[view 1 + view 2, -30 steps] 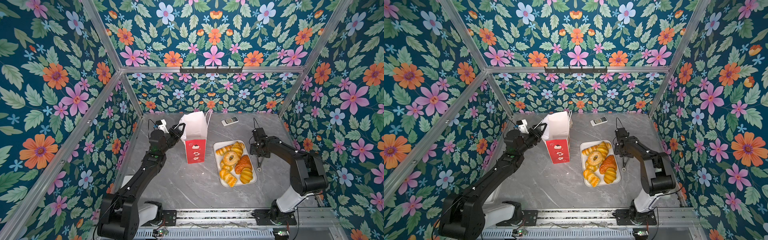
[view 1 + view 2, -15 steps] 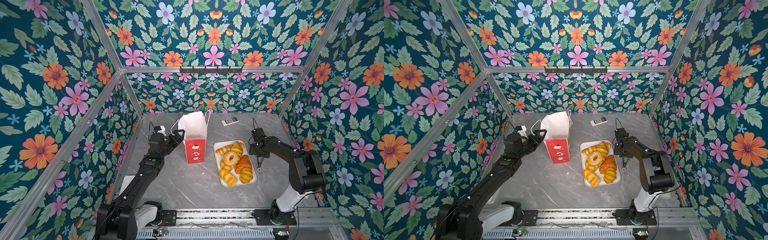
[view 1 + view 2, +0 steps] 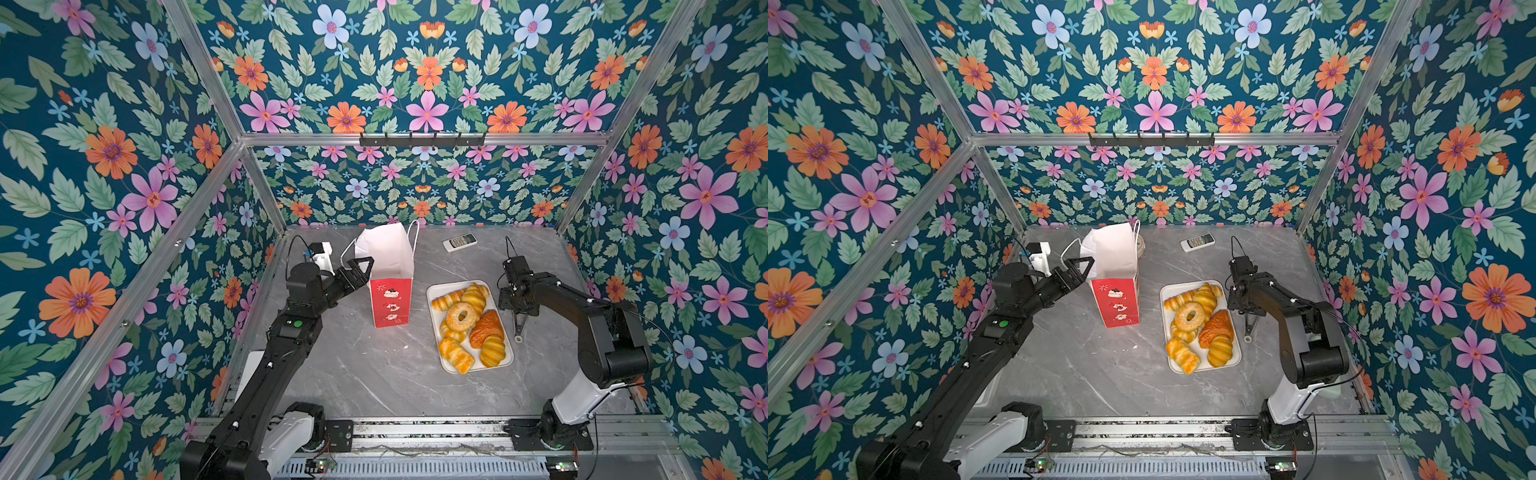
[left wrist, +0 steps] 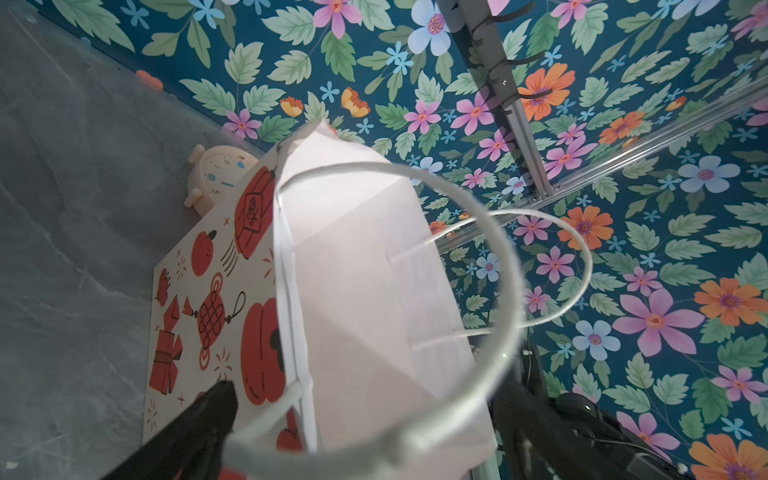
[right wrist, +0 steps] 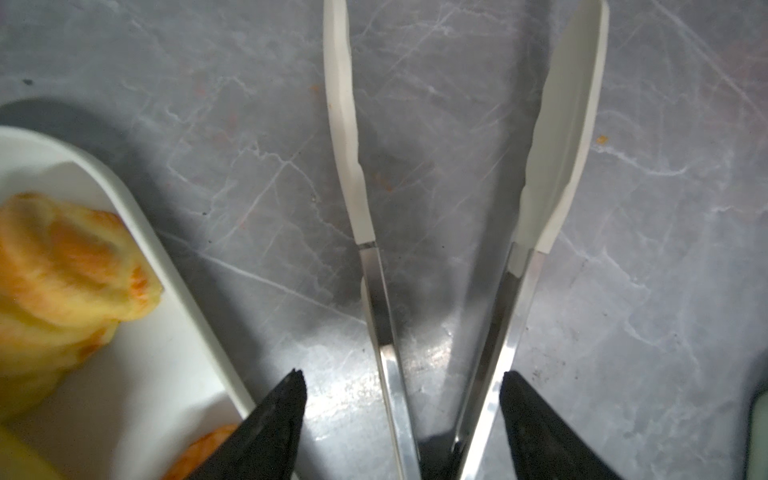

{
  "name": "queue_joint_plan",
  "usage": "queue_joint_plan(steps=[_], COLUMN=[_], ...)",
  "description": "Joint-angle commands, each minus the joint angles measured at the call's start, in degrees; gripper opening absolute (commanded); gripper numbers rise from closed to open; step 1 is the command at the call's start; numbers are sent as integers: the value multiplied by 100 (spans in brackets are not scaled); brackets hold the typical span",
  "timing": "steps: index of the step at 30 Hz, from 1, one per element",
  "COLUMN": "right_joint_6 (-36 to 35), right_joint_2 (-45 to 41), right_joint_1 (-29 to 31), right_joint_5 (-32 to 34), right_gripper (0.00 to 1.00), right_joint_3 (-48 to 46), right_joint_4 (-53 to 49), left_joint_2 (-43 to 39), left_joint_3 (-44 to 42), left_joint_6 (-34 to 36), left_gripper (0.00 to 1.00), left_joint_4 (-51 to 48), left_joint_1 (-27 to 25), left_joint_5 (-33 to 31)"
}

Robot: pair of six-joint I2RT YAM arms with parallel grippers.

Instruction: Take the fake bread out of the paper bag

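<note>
Find the bread piled on the tray, just beside the standing bag. Looks light, hard and shiny (so slippery); pinch across a fat middle. See the left gripper wide open by the bag, the right gripper open above tongs. Clear only in the left wrist view: a clock behind the bag.

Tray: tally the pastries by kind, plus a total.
Ring doughnut: 1
Brown croissant: 1
Golden-yellow rolls and twists: 5
Total: 7 visible on the tray; any hidden underneath can't be counted.
</note>
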Motion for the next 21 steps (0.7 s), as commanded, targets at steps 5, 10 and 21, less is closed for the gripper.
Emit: queue_joint_plan(steps=[5, 10, 21], right_joint_6=[63, 106, 4], right_joint_2=[-160, -672, -2360], right_joint_1=[6, -1, -1], right_joint_5=[-139, -421, -399], right_gripper=[75, 78, 79], right_joint_3=[-117, -244, -687], right_joint_4=[47, 143, 248], left_joint_2=[-565, -1041, -2490], left_joint_3=[874, 1681, 333], left_joint_6=[1001, 1616, 2508], left_gripper=[100, 100, 97], left_joint_4=[-1727, -2581, -1830], left_joint_1=[60, 60, 60], left_joint_5=[-318, -1168, -4353])
